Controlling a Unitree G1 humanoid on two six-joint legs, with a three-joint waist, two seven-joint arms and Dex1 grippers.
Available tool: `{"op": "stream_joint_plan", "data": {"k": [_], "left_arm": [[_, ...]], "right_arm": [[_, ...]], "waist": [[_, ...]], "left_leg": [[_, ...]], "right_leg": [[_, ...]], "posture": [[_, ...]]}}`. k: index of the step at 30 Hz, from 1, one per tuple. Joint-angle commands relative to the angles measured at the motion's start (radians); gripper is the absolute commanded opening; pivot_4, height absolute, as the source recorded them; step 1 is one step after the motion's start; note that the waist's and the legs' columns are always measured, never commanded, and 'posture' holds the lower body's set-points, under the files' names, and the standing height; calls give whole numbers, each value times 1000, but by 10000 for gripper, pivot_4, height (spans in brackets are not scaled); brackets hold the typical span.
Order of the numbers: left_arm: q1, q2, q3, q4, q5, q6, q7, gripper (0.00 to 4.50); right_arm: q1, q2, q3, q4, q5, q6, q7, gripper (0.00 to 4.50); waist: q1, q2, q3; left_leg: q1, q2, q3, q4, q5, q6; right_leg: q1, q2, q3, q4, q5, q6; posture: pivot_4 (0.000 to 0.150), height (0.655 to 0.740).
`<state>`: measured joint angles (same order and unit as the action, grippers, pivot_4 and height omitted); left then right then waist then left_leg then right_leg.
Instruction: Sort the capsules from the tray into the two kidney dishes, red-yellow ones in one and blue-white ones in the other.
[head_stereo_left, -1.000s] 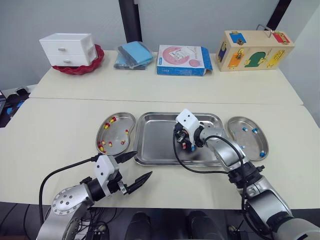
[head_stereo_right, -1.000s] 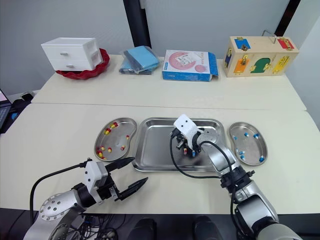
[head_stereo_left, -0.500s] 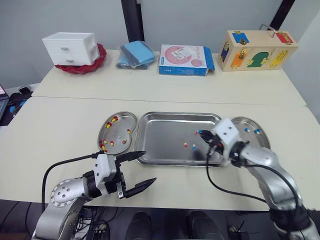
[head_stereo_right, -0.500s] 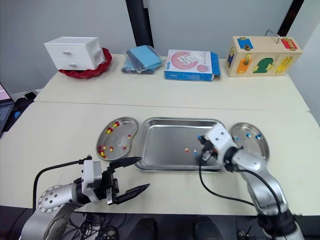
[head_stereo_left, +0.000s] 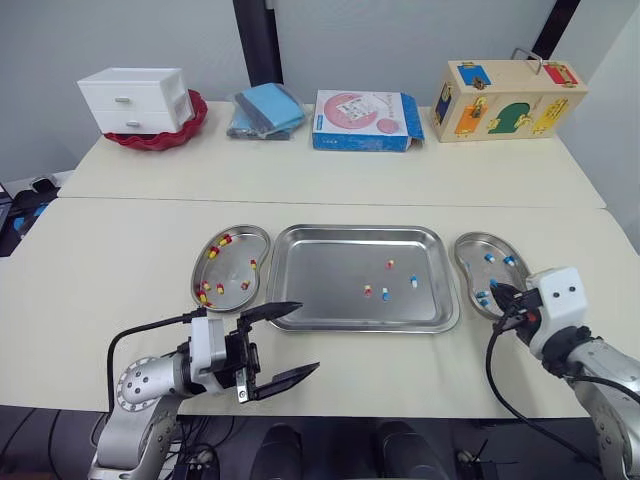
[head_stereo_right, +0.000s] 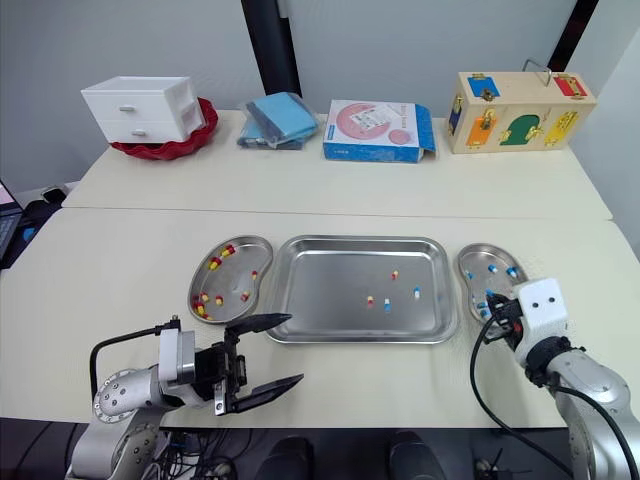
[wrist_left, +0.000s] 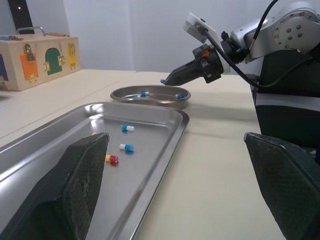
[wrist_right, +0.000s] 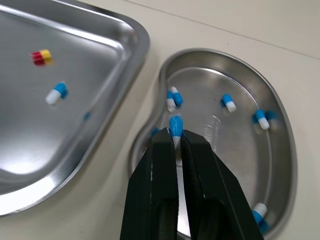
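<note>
1. The right claw (wrist_right: 175, 137) was seen pinched shut on one blue-white capsule (wrist_right: 175, 124). It was gripped by its white end, so the blue end stuck out past the tips.
2. The capsule was held in the air over the right dish (wrist_right: 220, 54), near that dish's 7 o'clock side. This dish lay at 3 o'clock from the tray (head_stereo_left: 310, 265), and other blue-white ones were already lying in it.
3. The left claw (head_stereo_left: 308, 336) was held wide open and empty, low over the table at about 7 o'clock from the tray.
4. Four loose capsules (head_stereo_left: 385, 294) were left in the tray, two of each kind. The left dish (head_stereo_left: 262, 232), at 9 o'clock from the tray, was filled with red-yellow ones.
5. A capsule like this is likely very light, smooth and slippery. It can roll away or be squirted out of a hard pinch, and its thin shell may be dented. A soft squeeze across the middle of its long body is judged best. A hold near one end, as here, may let it slip.
6. One second earlier the right claw was down at the middle of the tray. Half a second earlier it was at the tray's 3 o'clock edge. Now it had been carried over the dish. The left claw had been raised a little and turned.
</note>
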<state>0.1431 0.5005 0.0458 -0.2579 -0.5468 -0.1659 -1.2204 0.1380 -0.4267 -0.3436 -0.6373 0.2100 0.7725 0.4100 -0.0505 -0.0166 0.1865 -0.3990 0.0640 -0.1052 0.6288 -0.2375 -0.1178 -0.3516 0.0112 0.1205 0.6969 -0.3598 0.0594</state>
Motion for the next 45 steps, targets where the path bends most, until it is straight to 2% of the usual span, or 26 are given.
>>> {"op": "stream_joint_plan", "data": {"k": [1,2,7,13,14,18,22,27,29,35,45], "left_arm": [[10,-7,-5,-3,-14,-30,-16,45000],[18,-6,-1,-3,-15,-35,-19,45000],[48,-7,23,0,-14,-49,0,45000],[84,-5,53,-8,-1,-54,58,45000],[99,-6,77,-16,16,-38,110,45000],[182,38,170,-53,90,92,302,45000],[235,100,252,-75,108,233,404,45000],[281,155,370,-40,39,326,392,45000],[297,167,415,-22,10,357,377,45000],[328,168,479,-7,15,385,381,45000],[393,172,499,-73,13,410,383,45000]], "right_arm": [[-6,12,-54,6,13,-18,-37,6384],[-6,13,-57,9,17,-18,-41,7712],[-21,22,-60,-2,50,-12,-58,19850],[-22,-2,-48,0,49,-53,-64,36991],[-6,-20,-36,-8,51,-98,-27,40136],[97,-92,-2,-25,53,-338,153,40136],[174,-172,-50,8,140,-466,350,40136],[262,-286,-129,83,209,-535,543,40136],[289,-320,-153,123,216,-547,592,43775],[317,-342,-165,187,220,-558,628,44787],[358,-358,-156,122,222,-535,632,44787]], "waist": [[0,0,0],[0,0,0],[-1,0,0],[-1,0,0],[-1,0,0],[-1,0,0],[-1,0,0],[1,-1,0],[2,-1,0],[2,-2,0],[2,-2,0]], "left_leg": [[0,0,0,0,0,0],[0,0,0,0,0,0],[0,0,0,0,0,0],[0,0,0,0,0,0],[0,0,0,0,0,0],[0,0,0,0,0,0],[0,0,0,0,0,0],[2,0,0,0,0,0],[2,0,0,0,0,0],[2,0,1,0,0,0],[2,0,1,0,0,0]], "right_leg": [[0,0,0,0,0,0],[0,0,0,0,0,0],[0,0,0,0,0,0],[0,0,1,0,0,0],[0,0,1,0,0,0],[0,0,0,-1,0,0],[0,0,0,-1,0,1],[3,0,0,-1,0,1],[3,0,0,-1,0,1],[3,0,1,-1,0,1],[2,0,1,-2,0,1]], "posture": [[1500,7400],[1500,7400],[1500,7400],[1500,7400],[1500,7400],[1500,7400],[1500,7400],[1500,7400],[1500,7400],[1500,7400],[1500,7400]]}}
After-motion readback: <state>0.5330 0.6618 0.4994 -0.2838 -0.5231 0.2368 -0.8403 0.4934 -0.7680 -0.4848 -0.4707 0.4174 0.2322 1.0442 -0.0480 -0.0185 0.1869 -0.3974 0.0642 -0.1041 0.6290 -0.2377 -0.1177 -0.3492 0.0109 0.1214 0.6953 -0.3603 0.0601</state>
